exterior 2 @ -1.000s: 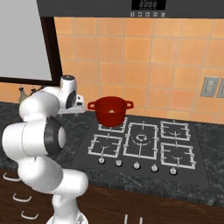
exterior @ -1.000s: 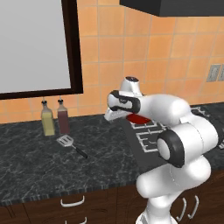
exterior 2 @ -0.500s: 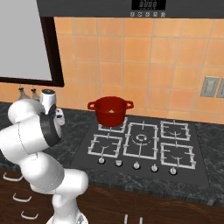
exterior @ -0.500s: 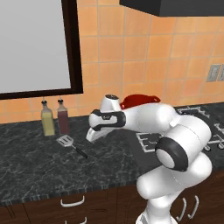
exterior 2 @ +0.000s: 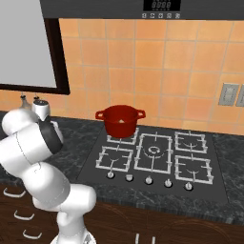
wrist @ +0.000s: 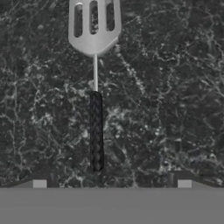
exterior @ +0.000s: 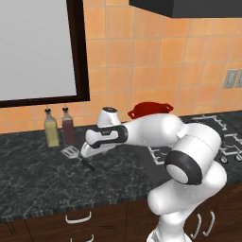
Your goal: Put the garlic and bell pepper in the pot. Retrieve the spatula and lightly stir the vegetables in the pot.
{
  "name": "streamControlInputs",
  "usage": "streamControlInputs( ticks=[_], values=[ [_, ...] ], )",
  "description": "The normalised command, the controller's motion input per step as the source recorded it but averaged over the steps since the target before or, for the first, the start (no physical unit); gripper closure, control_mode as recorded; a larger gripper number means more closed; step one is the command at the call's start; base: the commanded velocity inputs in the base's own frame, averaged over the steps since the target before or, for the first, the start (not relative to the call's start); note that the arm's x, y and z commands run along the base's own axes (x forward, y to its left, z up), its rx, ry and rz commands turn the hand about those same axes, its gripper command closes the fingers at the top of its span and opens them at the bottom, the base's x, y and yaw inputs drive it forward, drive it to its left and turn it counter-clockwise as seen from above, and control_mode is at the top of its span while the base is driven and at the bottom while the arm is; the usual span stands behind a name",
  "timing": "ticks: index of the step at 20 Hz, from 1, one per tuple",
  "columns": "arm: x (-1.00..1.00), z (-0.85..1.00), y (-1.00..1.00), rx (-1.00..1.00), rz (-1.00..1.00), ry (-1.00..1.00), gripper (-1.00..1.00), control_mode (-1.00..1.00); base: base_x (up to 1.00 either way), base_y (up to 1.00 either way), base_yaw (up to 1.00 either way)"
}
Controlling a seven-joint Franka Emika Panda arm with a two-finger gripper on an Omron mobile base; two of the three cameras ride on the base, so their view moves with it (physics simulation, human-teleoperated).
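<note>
Arm is hovering over the spatula [wrist: 95, 87], which is lying flat on the counter [exterior: 38, 175] near two bottles [exterior: 59, 127]. Gripper [wrist: 111, 183] jaws wide, empty. Best grip: descending centred on the dark handle, jaws straddling it.

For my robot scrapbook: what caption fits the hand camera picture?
Open gripper above the spatula lying flat on the dark counter.
</note>
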Motion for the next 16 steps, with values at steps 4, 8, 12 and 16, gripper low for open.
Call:
streamControlInputs(
  ticks=[4, 8, 12, 16],
  values=[
    [0.0, -0.05, 0.2, -0.04, 0.0, 0.02, -1.0, -1.0, 0.0, 0.0, 0.0],
    [0.0, -0.19, 0.02, -0.01, 0.0, 0.02, -1.0, -1.0, 0.0, 0.0, 0.0],
    [0.0, -0.38, 0.01, -0.01, 0.0, 0.01, -1.0, -1.0, 0.0, 0.0, 0.0],
    [-0.01, -0.28, 0.04, -0.02, 0.0, 0.0, -1.0, -1.0, 0.0, 0.0, 0.0]
  ],
)
